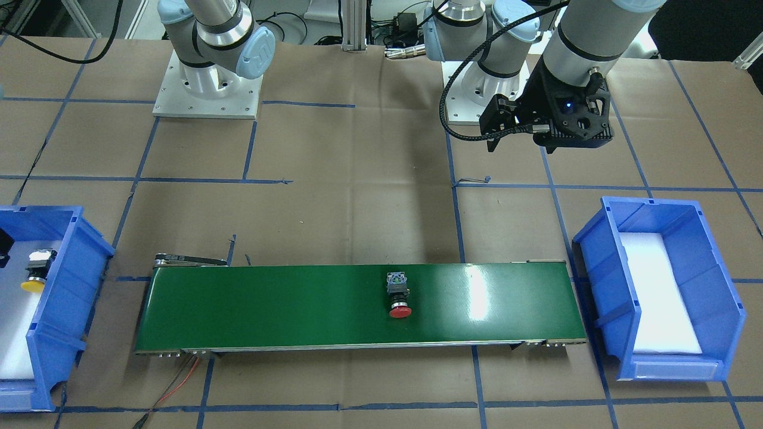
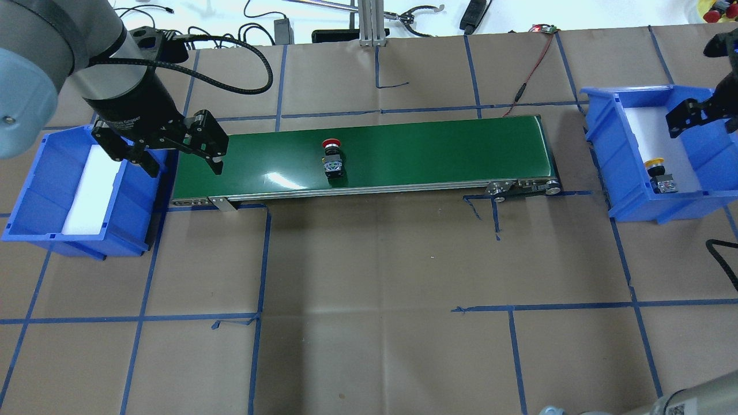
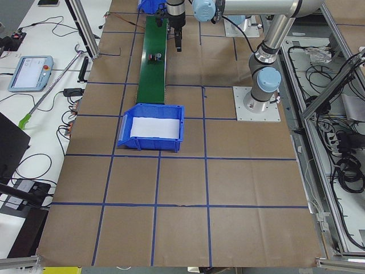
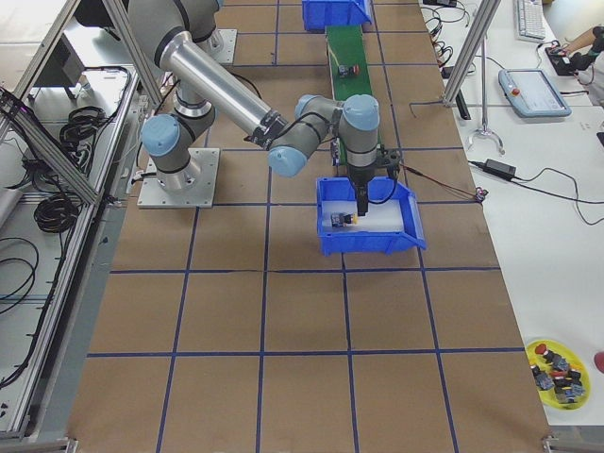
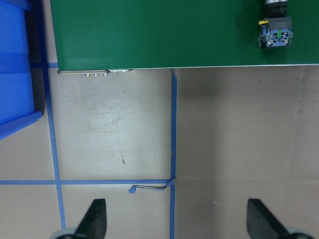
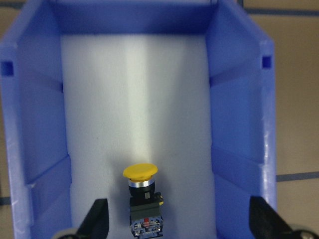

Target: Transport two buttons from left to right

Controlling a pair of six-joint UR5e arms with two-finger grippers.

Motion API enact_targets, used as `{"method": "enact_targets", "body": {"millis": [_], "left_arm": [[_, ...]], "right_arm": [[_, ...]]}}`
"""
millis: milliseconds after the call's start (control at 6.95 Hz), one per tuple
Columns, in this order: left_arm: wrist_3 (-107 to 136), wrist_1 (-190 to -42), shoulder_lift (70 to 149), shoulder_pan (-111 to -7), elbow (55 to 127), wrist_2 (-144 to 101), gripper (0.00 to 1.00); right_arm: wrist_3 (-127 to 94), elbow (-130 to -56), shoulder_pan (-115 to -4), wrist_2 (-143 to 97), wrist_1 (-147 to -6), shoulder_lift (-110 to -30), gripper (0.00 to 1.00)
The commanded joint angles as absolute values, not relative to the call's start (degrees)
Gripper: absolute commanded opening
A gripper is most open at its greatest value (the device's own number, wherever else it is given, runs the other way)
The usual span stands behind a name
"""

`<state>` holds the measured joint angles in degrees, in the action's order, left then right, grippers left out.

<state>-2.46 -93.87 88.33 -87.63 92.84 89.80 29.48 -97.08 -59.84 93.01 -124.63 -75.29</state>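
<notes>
- Red-capped, the red button (image 2: 332,158) lay on its side at about mid-length of the green belt (image 2: 438,144). Its long axis ran across the belt, with the cap toward the top of the overhead frame.
- The yellow button (image 6: 142,199) lay on white foam in the right-side bin (image 2: 634,204), at the overhead frame's right edge. Its cap pointed to the top of the right wrist frame.
- The left gripper (image 5: 177,224) hung over the brown paper just below the belt's end, beside the left-side bin (image 2: 34,190). Its jaws were spread wide and held nothing.
- In the left wrist view the red button sat in the upper right corner, so it lay up and to the right of that claw. Of the 2 claws this one was the nearer.
- The right gripper (image 6: 180,224) hovered above the right-side bin with its fingers far apart and nothing between them. The yellow button lay low in the gap, its axis running between the 2 fingers.
- Judging from this, 1 button was delivered and the red one was only halfway there.
- The overhead view cropped the right gripper, but its wrist view showed the spread. The left wrist view cut off the red cap, which the front-facing view showed whole.
</notes>
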Motion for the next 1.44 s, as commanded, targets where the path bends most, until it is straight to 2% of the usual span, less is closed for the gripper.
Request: {"method": "enact_targets", "body": {"millis": [0,288,719,1295], "left_arm": [[-2.46,-93.87,88.33,-87.63,92.81,89.74,1.0],[-2.46,-93.87,88.24,-87.63,92.81,89.74,1.0],[-2.46,-93.87,88.33,-87.63,92.81,89.74,1.0],[-2.46,-93.87,88.24,-87.71,92.81,89.65,1.0]], "right_arm": [[25.79,-88.55,-65.88,93.77,-112.67,-77.25,1.0],[12.55,-85.61,-73.17,94.04,-103.39,-77.52,1.0],[0.56,-85.69,-83.29,94.13,-103.01,-77.87,1.0],[-8.51,-86.31,-90.16,93.43,-103.62,-76.73,1.0]]}}
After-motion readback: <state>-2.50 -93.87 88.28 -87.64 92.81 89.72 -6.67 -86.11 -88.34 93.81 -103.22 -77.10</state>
